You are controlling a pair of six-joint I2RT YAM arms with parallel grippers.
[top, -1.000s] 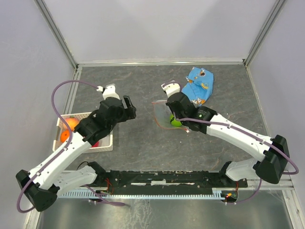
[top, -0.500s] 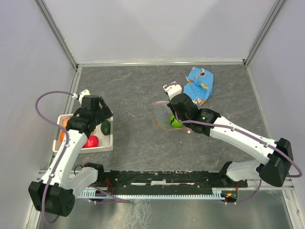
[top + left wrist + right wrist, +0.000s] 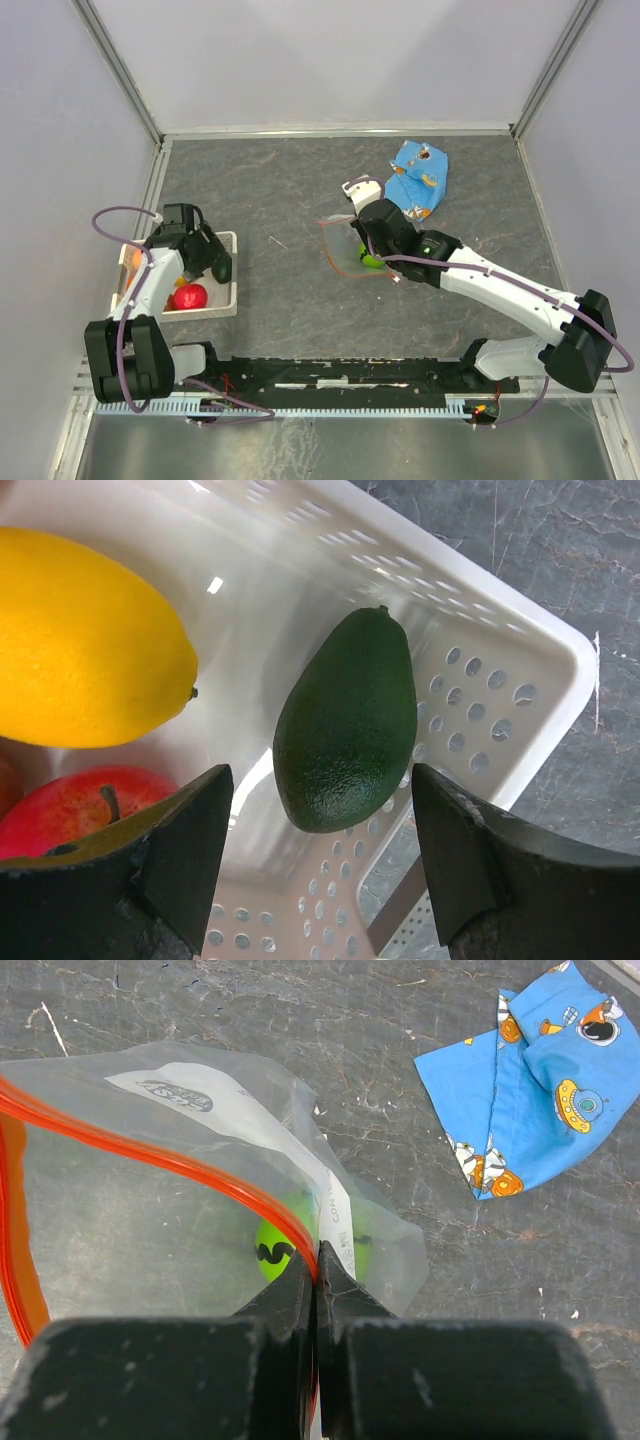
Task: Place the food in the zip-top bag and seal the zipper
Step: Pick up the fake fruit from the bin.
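Note:
The clear zip-top bag (image 3: 340, 250) lies mid-table. A green ball with a dark zigzag (image 3: 272, 1250) sits inside it. My right gripper (image 3: 317, 1260) is shut on the bag's red-orange zipper (image 3: 180, 1155) at the mouth edge and holds that edge up. In the top view the right gripper (image 3: 365, 238) is over the bag. My left gripper (image 3: 318, 815) is open, its jaws either side of a dark green avocado-shaped fruit (image 3: 345, 725) in the white basket (image 3: 520, 650) without touching it. A yellow lemon (image 3: 85, 645) and a red apple (image 3: 70, 810) lie beside the avocado.
The basket (image 3: 228, 298) stands at the left edge of the table, with a red fruit (image 3: 189, 296) and an orange one (image 3: 130, 258) showing. The blue printed cloth lies behind the bag, and also shows in the right wrist view (image 3: 530, 1080).
My left arm has swung left to the basket and come down over the fruit. My right gripper has kept its hold on the bag's edge.

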